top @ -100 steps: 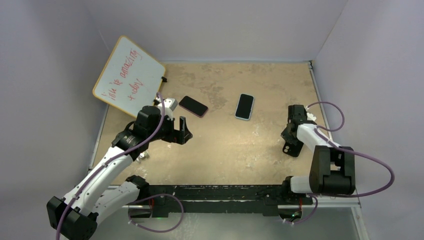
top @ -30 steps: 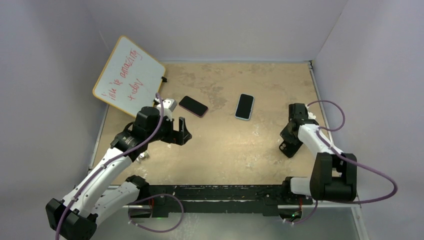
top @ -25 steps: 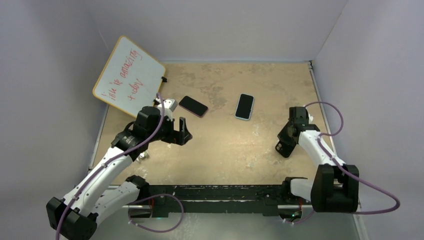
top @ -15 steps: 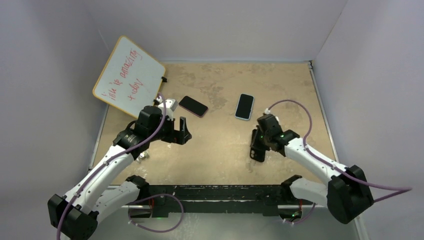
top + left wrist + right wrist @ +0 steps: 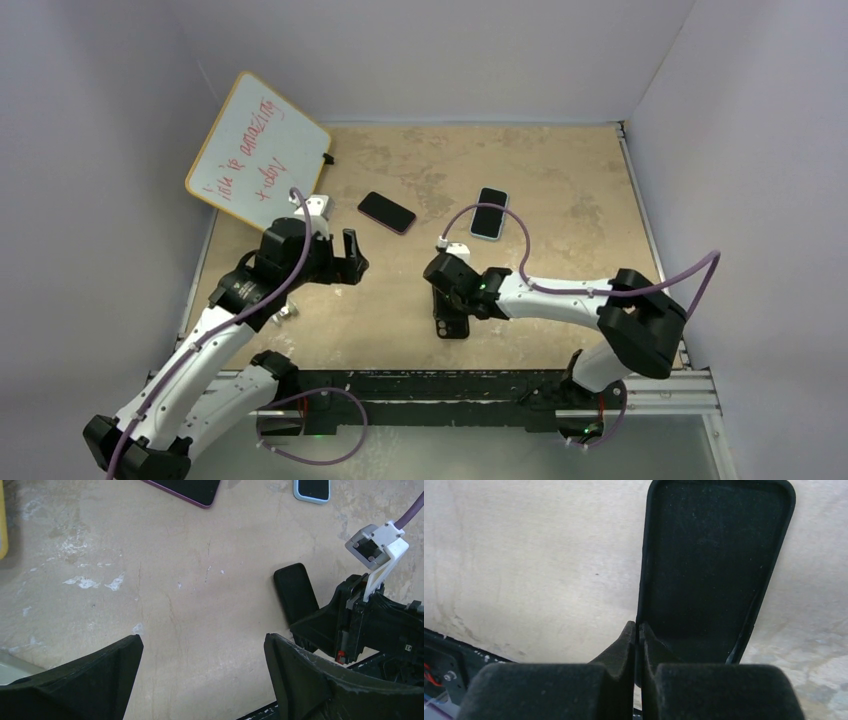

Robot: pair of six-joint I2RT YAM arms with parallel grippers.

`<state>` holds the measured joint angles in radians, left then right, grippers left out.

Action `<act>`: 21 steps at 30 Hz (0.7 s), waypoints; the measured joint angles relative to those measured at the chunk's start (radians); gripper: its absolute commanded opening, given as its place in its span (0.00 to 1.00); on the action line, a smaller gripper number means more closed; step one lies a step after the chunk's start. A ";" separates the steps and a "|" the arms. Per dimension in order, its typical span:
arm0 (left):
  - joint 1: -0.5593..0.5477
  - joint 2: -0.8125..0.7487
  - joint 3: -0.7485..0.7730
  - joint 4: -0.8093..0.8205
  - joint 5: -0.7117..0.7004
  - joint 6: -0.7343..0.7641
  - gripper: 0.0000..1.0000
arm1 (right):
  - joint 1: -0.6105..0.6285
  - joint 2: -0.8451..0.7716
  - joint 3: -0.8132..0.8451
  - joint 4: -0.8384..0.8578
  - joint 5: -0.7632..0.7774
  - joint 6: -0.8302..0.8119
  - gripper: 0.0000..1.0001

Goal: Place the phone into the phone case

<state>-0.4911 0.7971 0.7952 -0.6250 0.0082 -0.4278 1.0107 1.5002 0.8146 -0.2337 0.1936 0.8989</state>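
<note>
A black phone case [image 5: 452,320] lies open side up near the table's front middle. My right gripper [image 5: 449,298] is shut on its left rim; the wrist view shows the fingers pinching that rim [image 5: 638,627] of the case [image 5: 716,560]. The case also shows in the left wrist view [image 5: 296,592]. A dark phone with a pink edge [image 5: 386,212] lies at the back left, also in the left wrist view [image 5: 186,489]. A phone with a light blue edge [image 5: 489,213] lies at the back middle. My left gripper [image 5: 349,256] is open and empty [image 5: 202,642], left of the case.
A whiteboard with red writing [image 5: 258,152] leans at the back left corner. Purple cables loop from both wrists. The black rail [image 5: 450,385] runs along the table's front edge. Walls close in the left, back and right.
My right arm has swung from the right side to the front middle, carrying the black case with it. My left gripper has shifted slightly left and back.
</note>
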 measured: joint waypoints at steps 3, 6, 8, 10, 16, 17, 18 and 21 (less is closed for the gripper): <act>0.000 -0.014 0.008 -0.009 -0.027 -0.006 0.97 | 0.017 0.013 0.024 0.009 0.004 0.001 0.26; 0.000 -0.043 0.012 -0.016 -0.047 -0.008 0.97 | 0.016 -0.004 0.027 0.008 0.021 -0.002 0.47; 0.000 -0.057 0.012 -0.017 -0.051 -0.009 0.97 | 0.016 -0.021 0.027 0.008 0.027 -0.013 0.59; 0.000 -0.061 0.013 -0.021 -0.053 -0.011 0.96 | 0.015 -0.039 0.035 0.006 0.039 -0.039 0.74; 0.000 -0.067 0.013 -0.030 -0.058 -0.007 0.96 | -0.011 -0.026 0.144 0.024 0.073 -0.172 0.99; 0.000 -0.073 0.013 -0.030 -0.058 -0.006 0.96 | -0.023 -0.016 0.165 0.032 0.076 -0.192 0.99; 0.000 -0.082 0.013 -0.030 -0.058 -0.005 0.96 | -0.039 -0.002 0.188 0.045 0.077 -0.219 0.99; 0.000 -0.110 0.013 -0.029 -0.057 0.002 0.96 | -0.092 0.051 0.243 0.103 0.070 -0.306 0.99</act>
<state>-0.4911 0.6872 0.8078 -0.6537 -0.0490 -0.4259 0.9192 1.5517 1.0573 -0.1307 0.2634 0.5934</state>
